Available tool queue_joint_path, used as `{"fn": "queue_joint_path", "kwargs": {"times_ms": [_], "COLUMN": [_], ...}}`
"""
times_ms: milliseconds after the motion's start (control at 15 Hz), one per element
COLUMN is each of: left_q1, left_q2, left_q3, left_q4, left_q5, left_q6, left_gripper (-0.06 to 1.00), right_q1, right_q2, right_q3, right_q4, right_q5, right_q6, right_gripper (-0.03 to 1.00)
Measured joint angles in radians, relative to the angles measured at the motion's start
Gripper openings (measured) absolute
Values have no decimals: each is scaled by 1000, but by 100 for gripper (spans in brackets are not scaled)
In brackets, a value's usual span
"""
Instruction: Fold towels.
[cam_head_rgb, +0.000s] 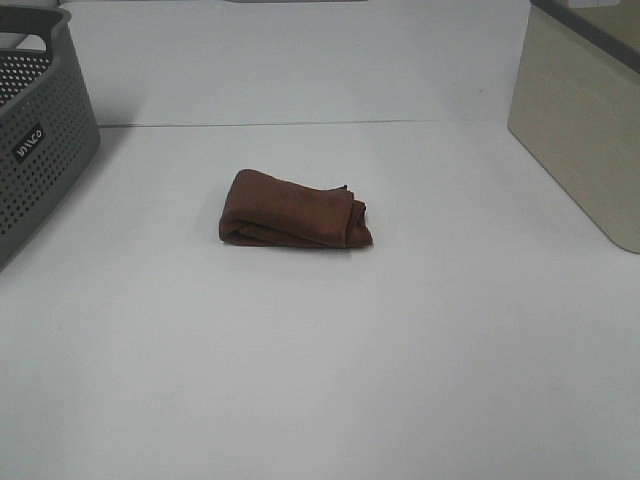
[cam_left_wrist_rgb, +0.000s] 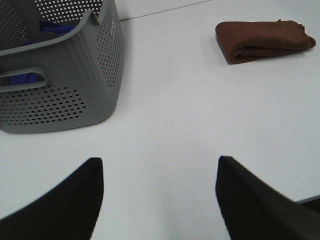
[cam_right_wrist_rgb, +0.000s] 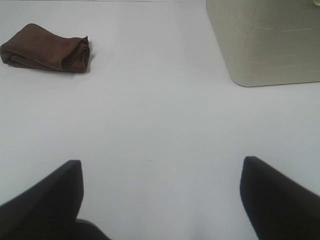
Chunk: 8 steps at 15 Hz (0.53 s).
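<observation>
A dark reddish-brown towel (cam_head_rgb: 293, 211) lies folded into a thick bundle at the middle of the white table. The left wrist view shows the same towel (cam_left_wrist_rgb: 264, 40), and so does the right wrist view (cam_right_wrist_rgb: 47, 49). Neither arm appears in the exterior high view. My left gripper (cam_left_wrist_rgb: 160, 200) is open over bare table, far from the towel, with nothing between its fingers. My right gripper (cam_right_wrist_rgb: 161, 200) is open too, empty, well away from the towel.
A grey perforated basket (cam_head_rgb: 40, 150) stands at the left edge, close to the left gripper (cam_left_wrist_rgb: 65, 90), with blue cloth (cam_left_wrist_rgb: 52, 27) inside. A beige bin (cam_head_rgb: 585, 130) stands at the right (cam_right_wrist_rgb: 265, 40). The table's far edge (cam_head_rgb: 300, 124) runs behind the towel.
</observation>
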Motion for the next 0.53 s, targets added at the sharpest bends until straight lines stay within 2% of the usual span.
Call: {"fn": "queue_joint_path", "kwargs": {"times_ms": [533], "left_q1": [0], "left_q2": [0], "left_q3": [0], "left_q4": [0], "left_q5": [0], "left_q6": [0], "left_gripper": [62], "right_q1": [0], "right_q2": [0], "right_q3": [0], "right_q4": [0], "right_q5": [0], "right_q6": [0], "right_gripper": [81]}}
